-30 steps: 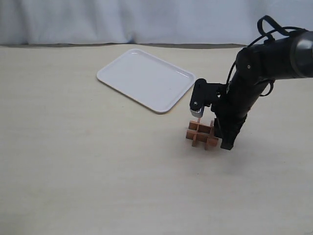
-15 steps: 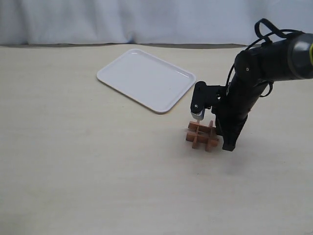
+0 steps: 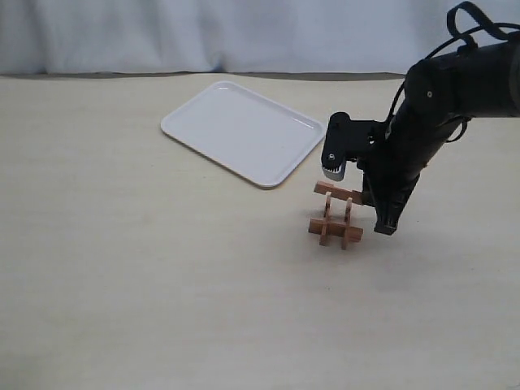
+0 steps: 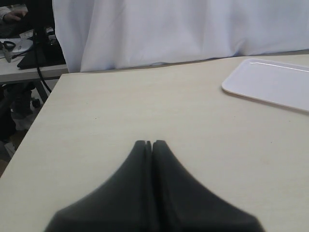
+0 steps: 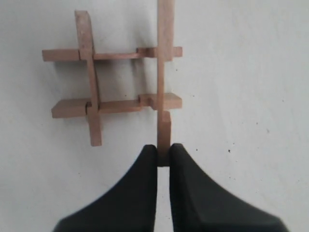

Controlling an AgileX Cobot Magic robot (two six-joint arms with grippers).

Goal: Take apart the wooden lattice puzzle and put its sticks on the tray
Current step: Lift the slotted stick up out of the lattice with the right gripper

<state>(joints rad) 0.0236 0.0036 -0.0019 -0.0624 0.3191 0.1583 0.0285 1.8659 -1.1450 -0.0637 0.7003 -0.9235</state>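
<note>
1. Stick (image 5: 164, 72): long axis straight out from right pincer (image 5: 163, 150), whose black fingers are clamped on its near end.
2. Lattice puzzle (image 5: 90, 72): directly ahead of right pincer; reddish-brown hash of flat notched wooden bars, one parallel to the gripped stick, two crossing. Tilted in the exterior view; resting edge unclear.
3. Tray (image 3: 244, 130): smooth white, rounded corners, low rim; beyond puzzle, well apart.
4. Left pincer (image 4: 151, 143): fingers pressed together, empty; tray ahead, cropped.
</note>
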